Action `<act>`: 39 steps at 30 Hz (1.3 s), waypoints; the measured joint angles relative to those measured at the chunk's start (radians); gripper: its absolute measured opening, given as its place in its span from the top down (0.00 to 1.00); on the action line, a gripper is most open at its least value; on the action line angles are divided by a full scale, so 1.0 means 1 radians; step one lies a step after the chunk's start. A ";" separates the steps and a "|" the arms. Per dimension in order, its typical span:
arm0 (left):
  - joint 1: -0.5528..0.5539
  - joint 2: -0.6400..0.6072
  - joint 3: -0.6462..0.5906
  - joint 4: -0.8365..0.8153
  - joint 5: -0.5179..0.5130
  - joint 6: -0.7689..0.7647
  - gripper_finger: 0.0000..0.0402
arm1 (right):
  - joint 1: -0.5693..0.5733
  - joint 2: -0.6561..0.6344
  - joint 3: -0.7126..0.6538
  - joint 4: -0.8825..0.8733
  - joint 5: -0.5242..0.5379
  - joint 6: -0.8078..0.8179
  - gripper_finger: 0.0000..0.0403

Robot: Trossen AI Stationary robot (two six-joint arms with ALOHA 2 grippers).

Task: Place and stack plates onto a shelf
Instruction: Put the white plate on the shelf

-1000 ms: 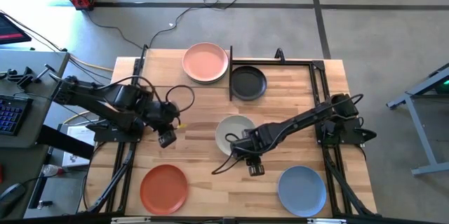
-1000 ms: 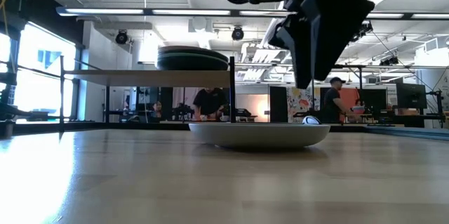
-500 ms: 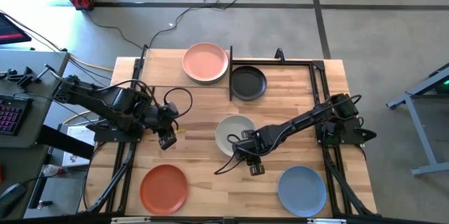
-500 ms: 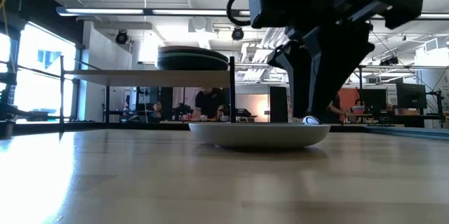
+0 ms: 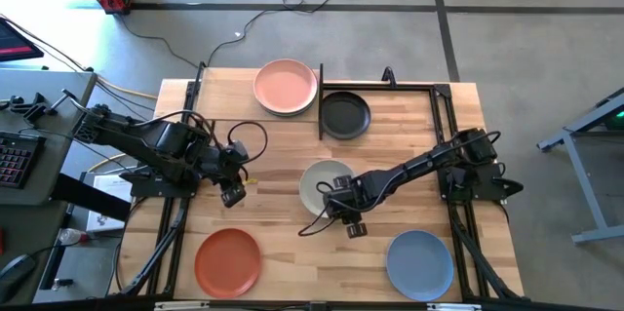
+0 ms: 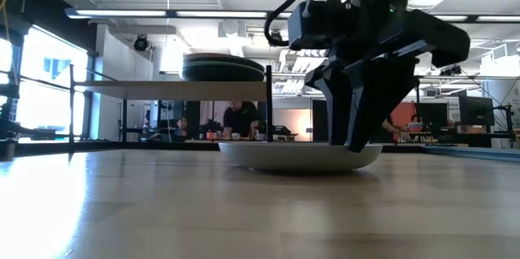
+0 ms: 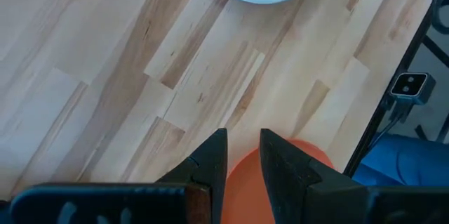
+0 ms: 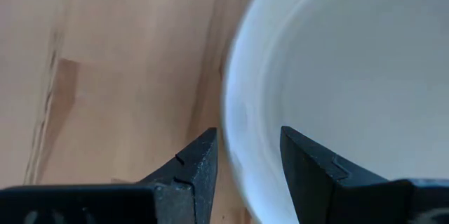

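Fingers (image 8: 210, 155) straddle off-white plate (image 8: 351, 76) rim, seen only wrist-side.

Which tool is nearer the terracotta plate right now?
Left. The left tool hovers high up near the terracotta plate; the right tool sits farther off, straddling the pale green plate's rim.

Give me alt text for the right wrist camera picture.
The right end effector, fingers open, straddles the rim of a pale plate, one finger over the plate and one over the wood table.
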 joint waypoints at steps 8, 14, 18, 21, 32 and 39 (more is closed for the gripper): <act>0.000 0.000 0.000 0.000 -0.014 0.000 0.82 | 0.002 0.007 0.000 0.006 -0.022 -0.010 0.67; 0.000 0.000 0.000 0.000 -0.018 0.002 0.82 | 0.004 0.037 0.000 0.031 -0.017 -0.005 0.67; 0.000 0.001 0.000 0.000 -0.018 0.005 0.82 | 0.004 0.041 0.000 0.037 -0.015 0.026 0.67; 0.000 0.001 0.000 0.000 -0.018 0.026 0.82 | 0.004 0.041 0.000 0.036 0.011 0.045 0.68; 0.001 0.001 0.000 0.000 -0.061 0.026 0.82 | 0.004 0.040 0.025 0.028 -0.006 0.095 0.97; 0.001 0.001 0.000 0.000 -0.077 0.023 0.82 | 0.001 0.041 0.108 -0.045 -0.017 0.104 0.99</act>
